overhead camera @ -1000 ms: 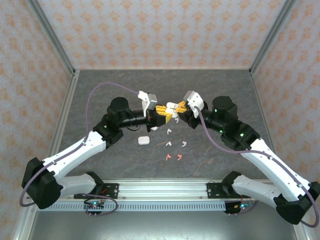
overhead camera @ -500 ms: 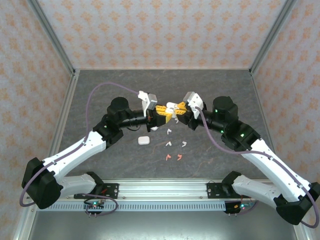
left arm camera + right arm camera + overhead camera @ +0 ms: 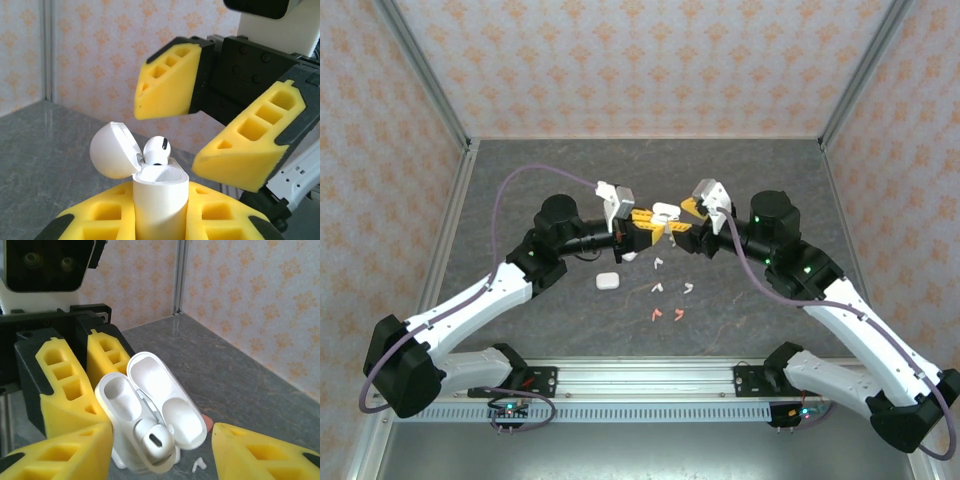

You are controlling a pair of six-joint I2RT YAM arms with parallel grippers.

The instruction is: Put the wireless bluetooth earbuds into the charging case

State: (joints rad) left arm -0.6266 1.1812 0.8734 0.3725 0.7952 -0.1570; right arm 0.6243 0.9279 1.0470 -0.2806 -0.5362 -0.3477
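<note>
Steadiness of the charging case (image 3: 160, 197) matters most now. The left gripper (image 3: 647, 226) is clamped on its body and holds it raised at the centre of the top view, with the lid (image 3: 112, 150) hinged back. One white earbud (image 3: 157, 149) already sits head-up in a well. The right gripper (image 3: 687, 215) hangs just beside the case with its jaws spread and nothing between them, framing the upper right of the left wrist view. The neighbouring well (image 3: 118, 396) looks empty in the right wrist view, so the step in hand seems to be fetching its mate. The loose white earbuds (image 3: 659, 288) lie on the table (image 3: 520, 190) below the two grippers, with two coral-pink earbuds (image 3: 656, 314) lower in the frame and a closed second case (image 3: 608, 281) to the left. To do it well, the right arm should back off along a line clear of the open lid. It should then take a white bud by its head so the stem hangs free, and lower it stem-first straight into the empty well. The left arm should keep the case level, since tilting could let the seated bud slip out.
</note>
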